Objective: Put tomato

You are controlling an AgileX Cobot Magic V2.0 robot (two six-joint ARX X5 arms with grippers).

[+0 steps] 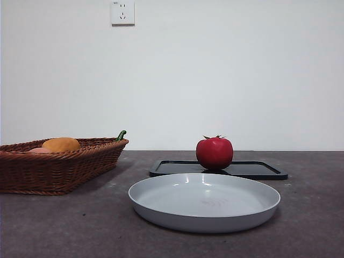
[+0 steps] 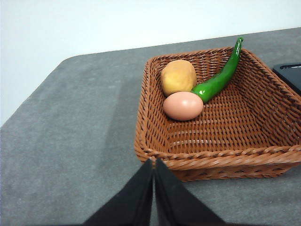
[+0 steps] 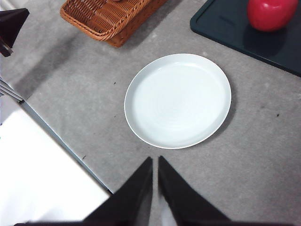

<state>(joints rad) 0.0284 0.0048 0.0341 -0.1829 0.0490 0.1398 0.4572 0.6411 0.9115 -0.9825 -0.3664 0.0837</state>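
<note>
The red tomato (image 1: 214, 152) with a dark green stem stands on a black tray (image 1: 258, 170) behind an empty white plate (image 1: 204, 200). It also shows in the right wrist view (image 3: 272, 13), on the tray (image 3: 225, 26) beyond the plate (image 3: 178, 99). My right gripper (image 3: 155, 162) is shut and empty, high above the table near the plate's front edge. My left gripper (image 2: 154, 165) is shut and empty, above the table just before the wicker basket (image 2: 155, 136). Neither gripper shows in the front view.
The wicker basket (image 1: 32, 169) at the left holds an orange-yellow rounded produce (image 2: 178, 76), a pinkish egg (image 2: 183, 105) and a green chili pepper (image 2: 221, 77). The table's edge (image 3: 61, 143) runs near the right gripper. A wall socket (image 1: 122, 12) is on the back wall.
</note>
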